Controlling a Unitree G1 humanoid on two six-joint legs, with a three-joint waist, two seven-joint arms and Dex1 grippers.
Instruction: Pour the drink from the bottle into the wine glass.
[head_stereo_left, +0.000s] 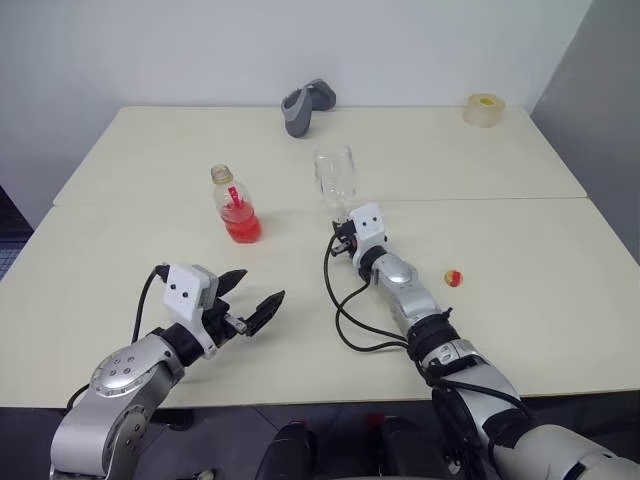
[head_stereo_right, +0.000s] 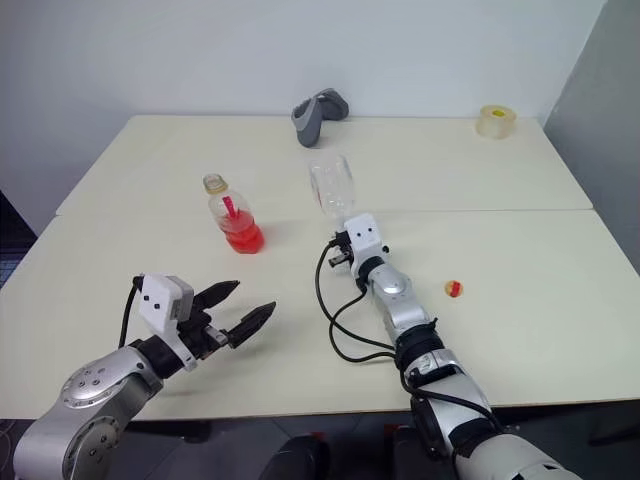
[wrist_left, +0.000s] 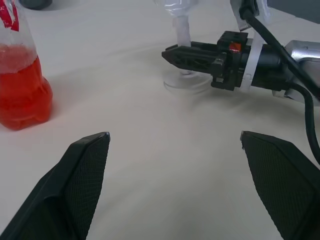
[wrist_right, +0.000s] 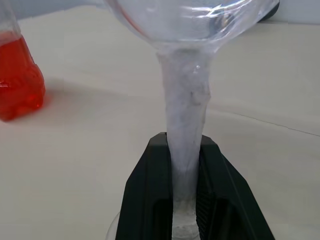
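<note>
The right gripper (wrist_right: 185, 200) is clamped on the thin stem of the clear wine glass (head_stereo_left: 336, 180) mid-table; a twist could tip it. The left gripper (head_stereo_left: 252, 297) gapes wide, empty (well short of the small clear bottle (head_stereo_left: 236, 205) of red-orange drink (head_stereo_left: 243, 226)), so a clumsy reach might topple that.

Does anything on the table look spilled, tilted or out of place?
No spill. The bottle stands upright and open, and its small cap lies loose beside the right arm. The right gripper holds the wine glass by the stem.
</note>
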